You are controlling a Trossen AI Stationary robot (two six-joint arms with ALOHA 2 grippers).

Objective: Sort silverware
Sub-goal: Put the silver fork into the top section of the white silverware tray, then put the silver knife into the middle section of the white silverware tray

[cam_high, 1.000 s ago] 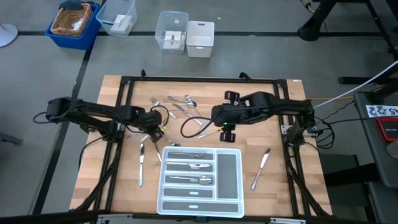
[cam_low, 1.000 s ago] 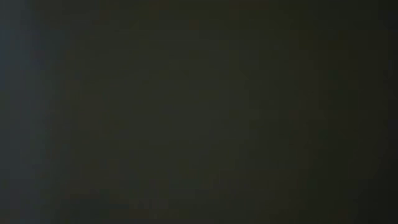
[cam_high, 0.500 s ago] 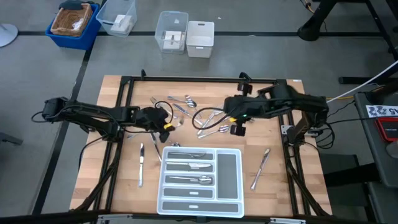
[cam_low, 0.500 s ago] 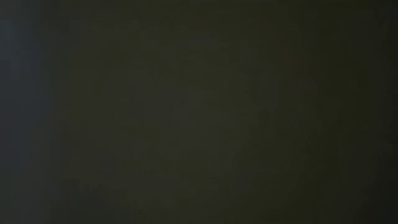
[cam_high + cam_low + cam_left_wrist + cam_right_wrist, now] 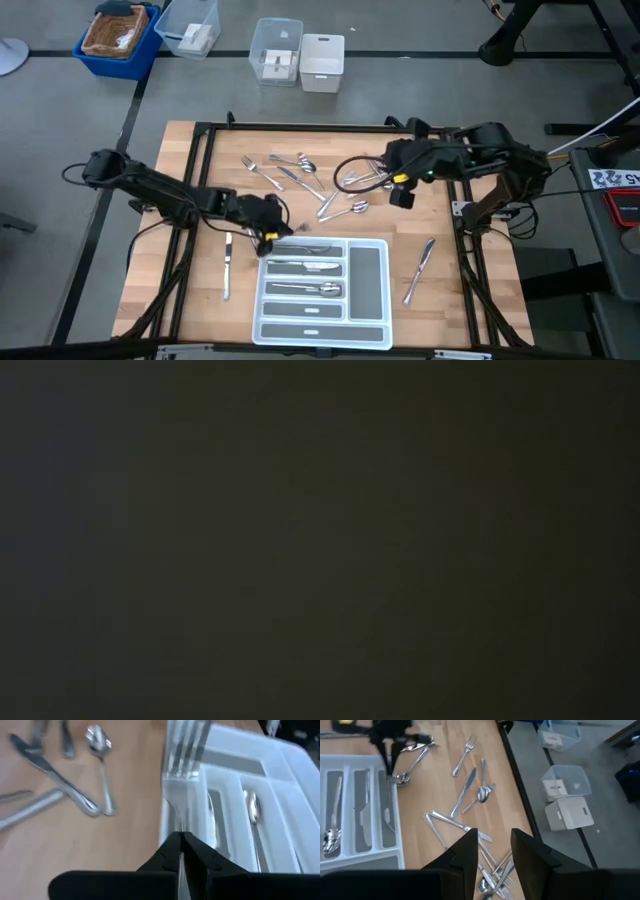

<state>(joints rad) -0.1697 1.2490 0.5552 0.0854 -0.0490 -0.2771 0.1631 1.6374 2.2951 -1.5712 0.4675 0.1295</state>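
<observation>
Fork pinched in left claw

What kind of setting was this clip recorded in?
Most likely a robotics lab or test workshop, not a kitchen: a wooden table with a black frame stands on a grey concrete floor, with plastic storage bins on the floor and cables trailing beside it.

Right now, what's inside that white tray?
The white tray holds cutlery in three slots: a fork, a knife and a spoon. The left gripper covers its far left corner.
</observation>
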